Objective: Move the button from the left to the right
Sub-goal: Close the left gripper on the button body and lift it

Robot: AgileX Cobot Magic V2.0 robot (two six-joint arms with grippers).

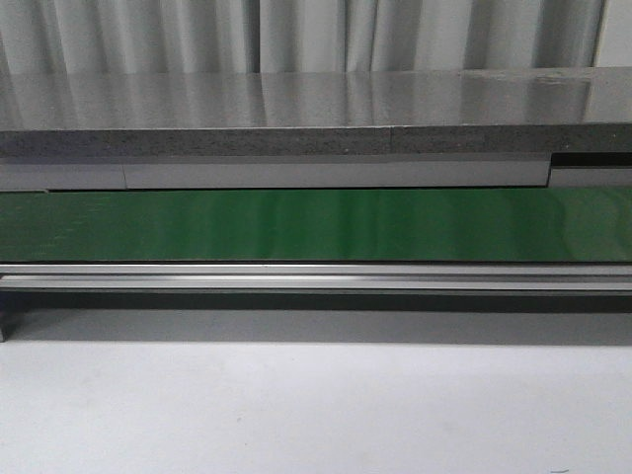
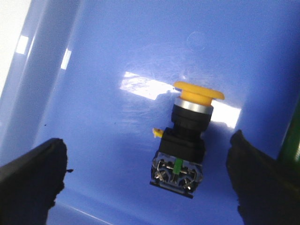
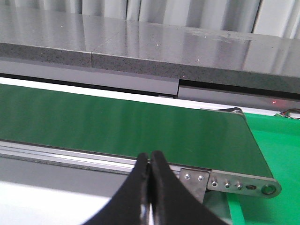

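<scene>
1. Front: we see only the belt (image 1: pixel 316 225); no arm, no button.
2. Left wrist: left gripper (image 2: pixel 150 178) spread wide astride the button (image 2: pixel 183 140), lying tipped mid-floor in the bin (image 2: pixel 117 47); its round cap may roll from our pinch.
3. Right wrist: right gripper (image 3: pixel 150 187) pressed together, empty, short of the belt's near edge.

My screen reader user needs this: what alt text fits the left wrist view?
A yellow-capped button on a black body lies on its side in a blue bin, between the open left gripper's two black fingers, untouched.

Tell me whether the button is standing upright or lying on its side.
Lying on its side. In the left wrist view the button rests on the floor of the blue bin, yellow cap pointing sideways, terminal end showing; nothing grips it.
</scene>
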